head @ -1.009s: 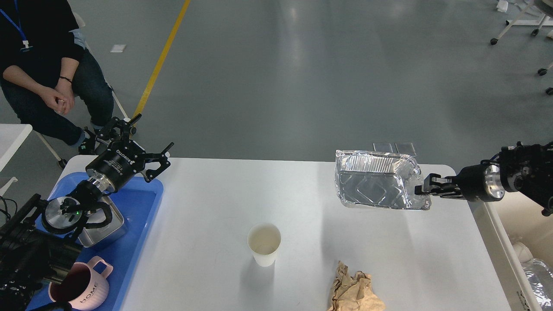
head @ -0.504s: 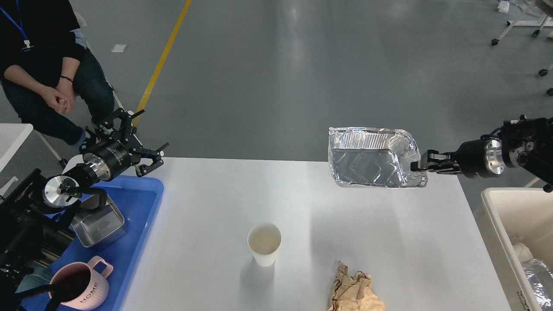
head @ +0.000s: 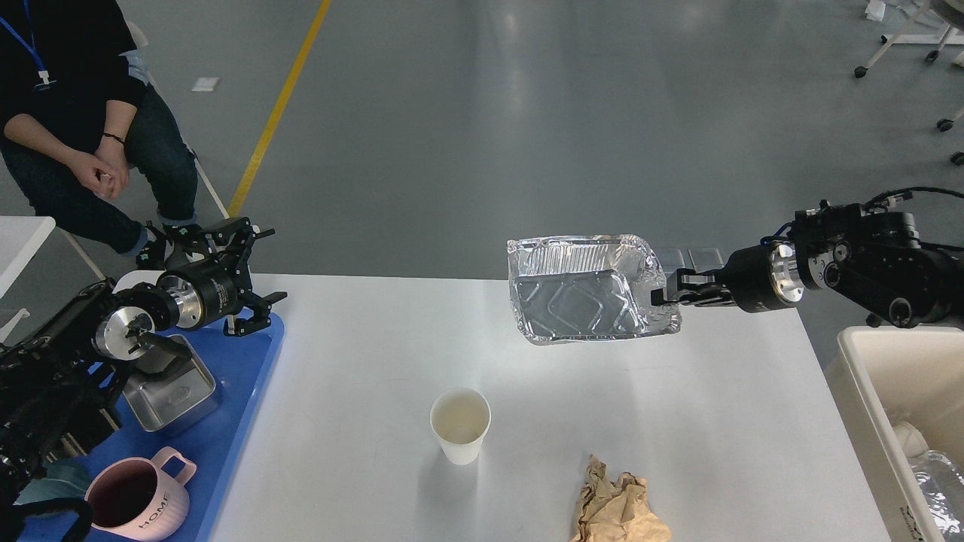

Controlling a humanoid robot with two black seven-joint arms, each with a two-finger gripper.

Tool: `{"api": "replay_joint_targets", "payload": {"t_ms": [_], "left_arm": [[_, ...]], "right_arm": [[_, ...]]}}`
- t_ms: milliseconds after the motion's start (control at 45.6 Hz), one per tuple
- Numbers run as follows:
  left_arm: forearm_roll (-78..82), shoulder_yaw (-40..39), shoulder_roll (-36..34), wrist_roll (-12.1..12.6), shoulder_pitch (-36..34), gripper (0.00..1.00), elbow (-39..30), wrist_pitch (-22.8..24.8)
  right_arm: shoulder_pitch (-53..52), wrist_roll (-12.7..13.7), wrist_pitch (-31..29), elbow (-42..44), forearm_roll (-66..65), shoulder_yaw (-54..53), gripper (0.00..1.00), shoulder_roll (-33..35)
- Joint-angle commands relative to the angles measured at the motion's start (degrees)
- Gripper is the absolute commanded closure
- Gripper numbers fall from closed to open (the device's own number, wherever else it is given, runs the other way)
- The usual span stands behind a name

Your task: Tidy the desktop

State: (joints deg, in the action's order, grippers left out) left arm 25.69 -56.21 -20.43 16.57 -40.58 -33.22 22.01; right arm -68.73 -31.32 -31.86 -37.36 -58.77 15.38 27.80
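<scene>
The white desktop (head: 361, 354) fills the lower middle of the head view. A crinkled foil tray (head: 576, 297) hangs tilted above the desktop's far edge, its inside facing me. My right gripper (head: 663, 296) is shut on its right rim. My left gripper (head: 260, 272) hovers open over the far corner of the blue tray (head: 245, 376), with nothing between its fingers. A white paper cup (head: 460, 425) stands upright near the desktop's middle. At the front edge lies a crumpled ball of brown paper (head: 617, 508).
In the blue tray sit a steel container (head: 169, 384) and a pink mug (head: 135, 504). A cream-white bin (head: 866, 361) holding some trash stands off the right edge. A person (head: 68, 113) sits at the back left.
My right gripper lifted the foil tray, then carried it leftward toward the table's middle. My left gripper came down a little and turned.
</scene>
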Motion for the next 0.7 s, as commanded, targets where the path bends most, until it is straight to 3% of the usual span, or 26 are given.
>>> {"api": "replay_joint_targets", "payload": {"t_ms": [0, 110, 197, 351, 526, 614, 680], "left_arm": [[0.07, 0.84, -0.04, -0.04, -0.9, 0.0, 0.0, -2.05], [0.42, 1.37, 0.22, -0.22, -1.08, 0.0, 0.0, -6.09], [0.59, 2.16, 0.22, -0.13, -1.87, 0.0, -0.09, -6.45], [0.59, 3.91, -0.04, 0.13, -2.04, 0.0, -0.18, -3.38], [1.65, 10.77, -2.24, 0.13, -3.45, 0.0, -1.23, 6.37], [3.48, 14.1, -4.61, 0.05, -3.45, 0.0, -2.28, 7.17], [7.17, 17.62, -8.38, -0.22, -3.1, 0.0, -7.01, 7.17]], "right_arm": [[0.0, 0.03, 0.4, 0.09, 0.06, 0.0, 1.0, -0.81], [0.08, 0.03, 0.84, 0.09, 0.06, 0.0, 1.0, -0.9], [0.17, 0.03, 1.01, 0.09, 0.06, 0.0, 1.0, -1.43], [0.08, 0.03, 1.37, 0.09, 0.15, 0.0, 1.0, -1.52], [-0.09, 0.03, 1.45, 0.18, 0.15, 0.0, 1.0, -2.05], [-0.09, 0.03, 1.63, 0.18, 0.24, -0.09, 1.0, -2.13], [-0.09, 0.03, 2.07, 0.27, 0.24, -0.09, 1.0, -2.4]]}}
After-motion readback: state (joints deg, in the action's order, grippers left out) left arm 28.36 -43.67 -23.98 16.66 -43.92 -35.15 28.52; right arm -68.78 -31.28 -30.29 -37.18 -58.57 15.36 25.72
